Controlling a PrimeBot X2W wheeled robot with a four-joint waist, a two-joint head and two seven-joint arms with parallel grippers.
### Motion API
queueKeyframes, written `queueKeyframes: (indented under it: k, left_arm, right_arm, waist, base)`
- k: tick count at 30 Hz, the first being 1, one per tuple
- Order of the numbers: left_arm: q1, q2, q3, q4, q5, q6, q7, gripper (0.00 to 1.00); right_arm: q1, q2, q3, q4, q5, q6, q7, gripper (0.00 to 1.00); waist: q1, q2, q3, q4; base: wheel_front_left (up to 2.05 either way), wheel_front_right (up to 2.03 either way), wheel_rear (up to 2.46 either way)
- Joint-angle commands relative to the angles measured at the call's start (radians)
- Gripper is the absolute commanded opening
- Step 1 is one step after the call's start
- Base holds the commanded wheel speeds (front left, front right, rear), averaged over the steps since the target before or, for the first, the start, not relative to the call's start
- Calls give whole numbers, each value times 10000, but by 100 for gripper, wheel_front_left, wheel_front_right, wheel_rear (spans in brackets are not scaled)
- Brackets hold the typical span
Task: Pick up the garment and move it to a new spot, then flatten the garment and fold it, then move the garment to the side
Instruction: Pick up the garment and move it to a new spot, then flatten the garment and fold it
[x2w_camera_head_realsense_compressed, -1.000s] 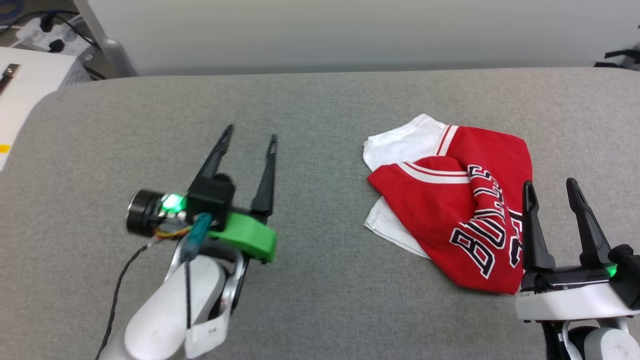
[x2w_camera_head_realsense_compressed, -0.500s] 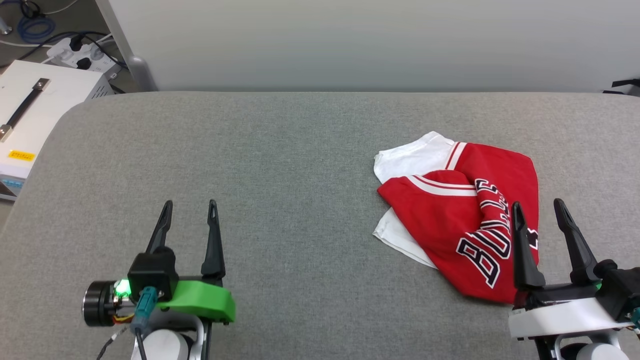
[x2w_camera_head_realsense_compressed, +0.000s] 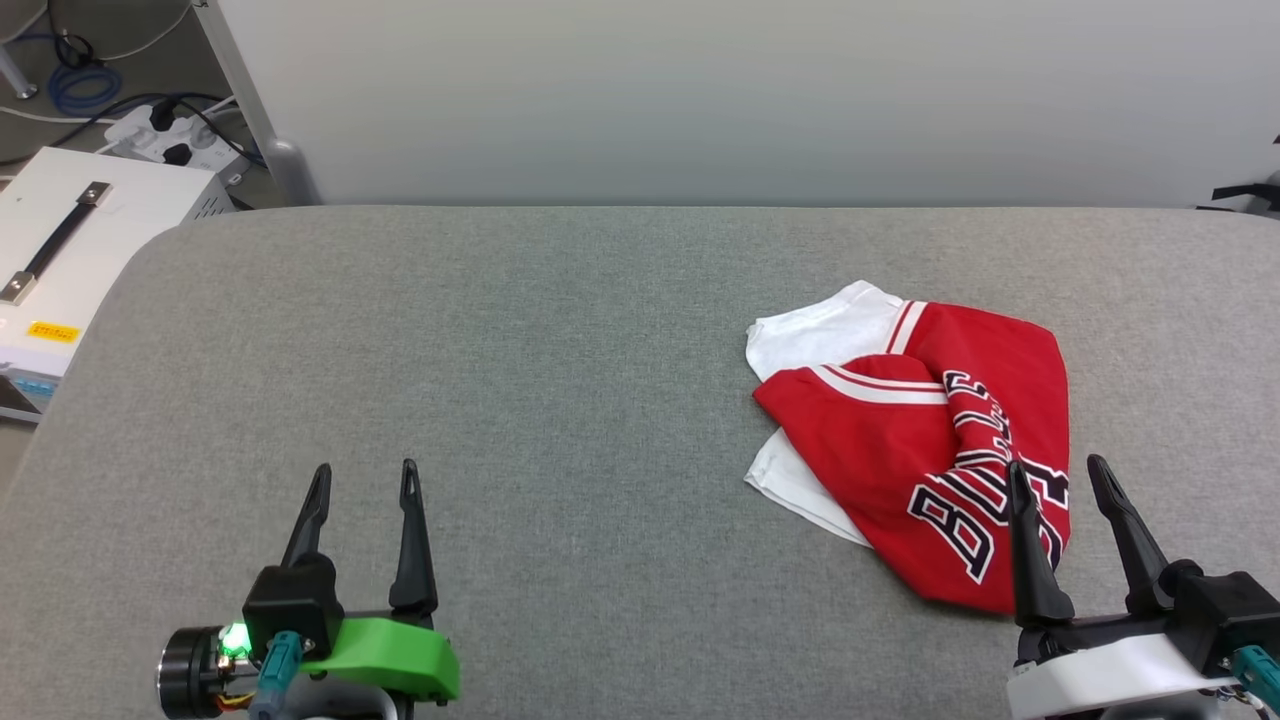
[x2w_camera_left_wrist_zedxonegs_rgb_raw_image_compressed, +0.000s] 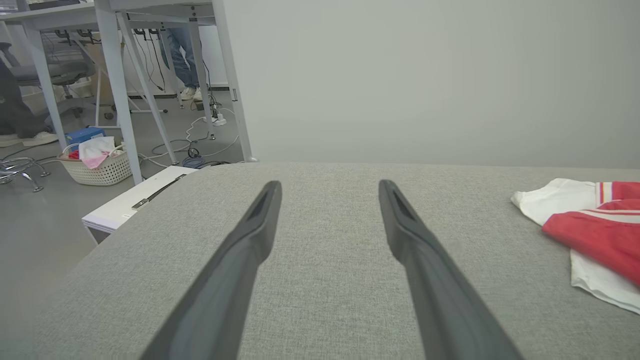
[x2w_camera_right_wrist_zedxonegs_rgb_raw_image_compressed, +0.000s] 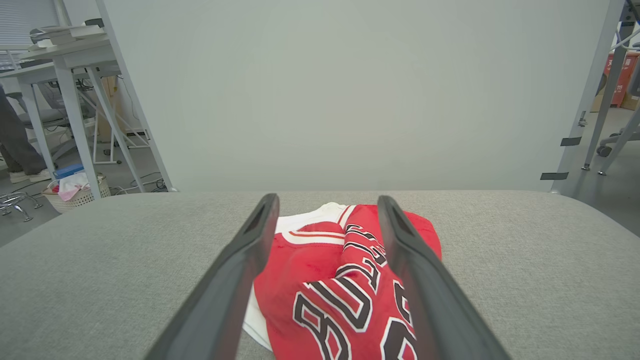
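**Entry: two arms at the near edge, garment on the right half of the worktop**

- Left tool (x2w_camera_head_realsense_compressed: 365, 467): well above the worktop at the near edge, left of the middle, fingers level and pointing at the far edge. Jaws spread wide, nothing between them but bare grey worktop (x2w_camera_head_realsense_compressed: 600, 330).
- Right tool (x2w_camera_head_realsense_compressed: 1055, 464): near the near right corner, fingers likewise pointing at the far edge. Jaws spread wide, gripping nothing.
- Garment (x2w_camera_head_realsense_compressed: 900, 440): red jersey, rumpled in a loose heap on the right half of the worktop, closer to the middle than to the right edge. Black, white-outlined lettering faces up on the near side, and a white sleeve part shows at the heap's far left.
- Relation: the right tool's fingertips stand over the garment's near end, and the right wrist view shows cloth between the two fingers. There is no contact. The left tool is well apart from it.
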Motion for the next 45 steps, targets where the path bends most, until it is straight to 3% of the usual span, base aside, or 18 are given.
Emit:
queueKeyframes:
  k: [1,8,33,45]
  left_arm:
    - [197,-113,108,30,139,-98,-57,100]
    - [427,-388,461,163,566,-485,-57,100]
    - [172,-694,809,350,955,-1108,-57,100]
    - [-2916,232,650,783,887,-2283,-57,100]
  right_arm:
    - [141,-16,8,22,-44,-7,-49,100]
    - [274,-16,56,117,-58,-7,-49,100]
    - [209,-16,70,178,-115,-7,-49,100]
    - [-220,-16,249,85,-224,-7,-49,100]
  waist:
    - [1,0,-28,3]
    - [1,0,-43,41]
    - [1,0,37,117]
    - [1,0,574,-215]
  base:
    - [0,0,0]
    - [0,0,0]
    - [0,0,0]
    - [0,0,0]
